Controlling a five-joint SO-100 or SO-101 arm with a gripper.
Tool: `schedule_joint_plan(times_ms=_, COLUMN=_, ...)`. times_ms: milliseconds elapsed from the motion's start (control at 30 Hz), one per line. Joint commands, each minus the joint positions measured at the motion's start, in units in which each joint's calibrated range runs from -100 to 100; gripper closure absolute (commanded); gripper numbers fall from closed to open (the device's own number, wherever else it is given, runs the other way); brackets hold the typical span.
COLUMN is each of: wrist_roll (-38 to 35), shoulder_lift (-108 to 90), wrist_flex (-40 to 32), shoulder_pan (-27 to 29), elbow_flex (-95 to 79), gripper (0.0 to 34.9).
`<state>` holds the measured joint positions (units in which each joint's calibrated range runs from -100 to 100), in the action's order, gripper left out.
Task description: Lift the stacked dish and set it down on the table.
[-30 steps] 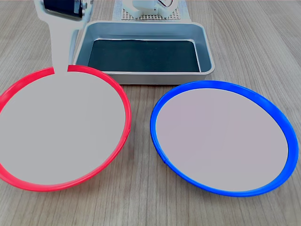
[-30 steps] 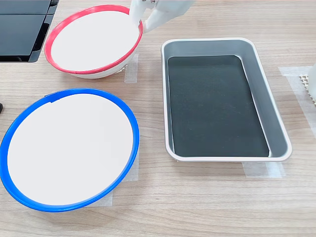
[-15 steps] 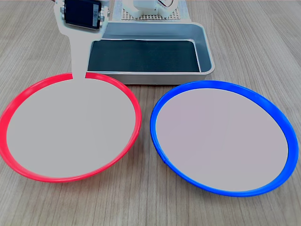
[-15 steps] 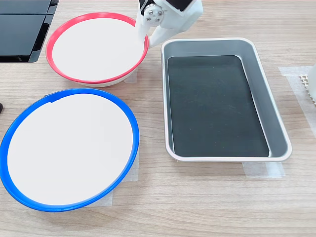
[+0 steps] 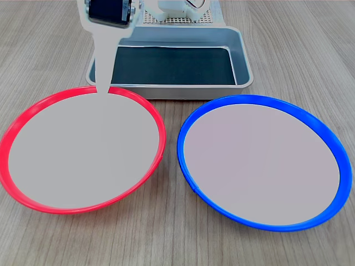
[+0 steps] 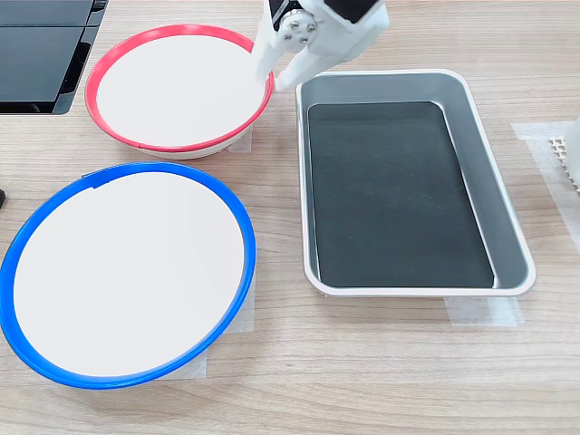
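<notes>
The stacked dish [image 5: 83,149], red-rimmed with a pale flat centre, rests level on the table [image 5: 166,238] at the first exterior view's left. In the second exterior view the dish [image 6: 172,86] lies at the upper left. My gripper [image 5: 103,88] reaches down to the dish's far rim, one white finger [image 5: 103,61] covering a short piece of the red edge. In the second exterior view the gripper [image 6: 275,80] straddles the dish's right rim with its jaws slightly apart, so it looks open and no longer clamps the rim.
A blue-rimmed plate [image 5: 260,160] lies beside the red one, also seen as the plate [image 6: 127,272] at the second exterior view's lower left. A grey tray [image 6: 512,236] with a dark bottom stands close to the gripper. A black flat object [image 6: 36,54] sits at that view's top left.
The red dish came down from a tilted, raised pose to rest flat on the table. Since then the gripper has shifted along and away from the rim while the dish stayed put.
</notes>
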<state>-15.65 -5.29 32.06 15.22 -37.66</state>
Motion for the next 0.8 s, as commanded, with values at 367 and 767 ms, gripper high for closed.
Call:
schedule_joint_plan(times_ms=367, wrist_roll=8.79, shoulder_lift=-44.65, wrist_flex=12.06, shoulder_pan=-8.87, elbow_flex=-17.37, gripper=34.9)
schedule_joint_plan(times_ms=767, wrist_roll=13.77, shoulder_lift=-83.12, wrist_flex=5.79, shoulder_pan=-18.75, elbow_flex=-53.06, gripper=34.9)
